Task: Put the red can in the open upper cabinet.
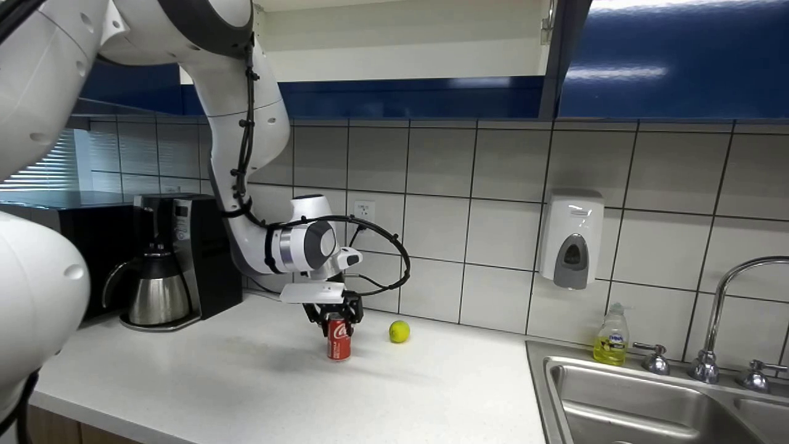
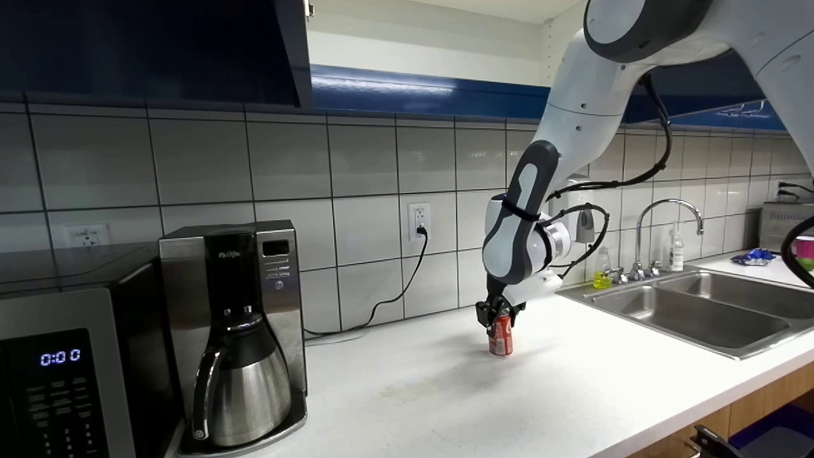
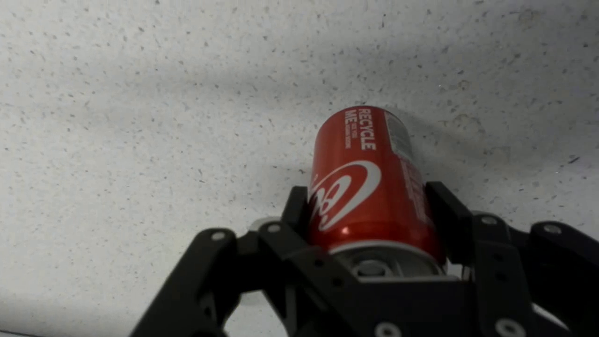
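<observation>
The red can (image 1: 339, 346) stands upright on the white counter in both exterior views (image 2: 500, 340). In the wrist view, the can (image 3: 365, 150) shows its pale lettering and part of its silvery top. My gripper (image 1: 338, 328) points down over the can's upper part, also in an exterior view (image 2: 501, 320). In the wrist view, both black fingers (image 3: 365, 187) press against the can's opposite sides with no visible gap. The open upper cabinet (image 1: 407, 61), with pale interior and blue lower edge, is on the wall above, in both exterior views (image 2: 420, 48).
A yellow-green ball (image 1: 399, 331) lies beside the can. A coffee maker (image 2: 280, 305) and microwave (image 2: 63, 356) stand at one end. A sink (image 1: 647, 394), faucet (image 1: 718, 308) and soap bottle (image 1: 611, 339) are at the other. A soap dispenser (image 1: 572, 237) hangs on the tiles.
</observation>
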Motion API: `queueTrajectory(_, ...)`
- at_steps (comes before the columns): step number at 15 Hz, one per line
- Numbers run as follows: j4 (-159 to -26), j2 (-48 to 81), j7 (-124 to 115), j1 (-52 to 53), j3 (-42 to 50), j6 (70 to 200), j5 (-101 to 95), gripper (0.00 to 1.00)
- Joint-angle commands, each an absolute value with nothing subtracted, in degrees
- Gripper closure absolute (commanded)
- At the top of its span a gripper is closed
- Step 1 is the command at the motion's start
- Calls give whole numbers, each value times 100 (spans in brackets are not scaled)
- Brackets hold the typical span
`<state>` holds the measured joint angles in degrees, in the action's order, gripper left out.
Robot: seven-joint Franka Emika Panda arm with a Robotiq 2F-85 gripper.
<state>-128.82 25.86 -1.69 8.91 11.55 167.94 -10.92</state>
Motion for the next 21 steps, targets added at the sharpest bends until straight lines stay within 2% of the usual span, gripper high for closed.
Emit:
queueTrajectory(1, -13142, 2013, -201, 819, 989, 16395, -1111, 60)
queueTrajectory(21, -13621, 172, -141, 615, 202, 14820, -972, 60)
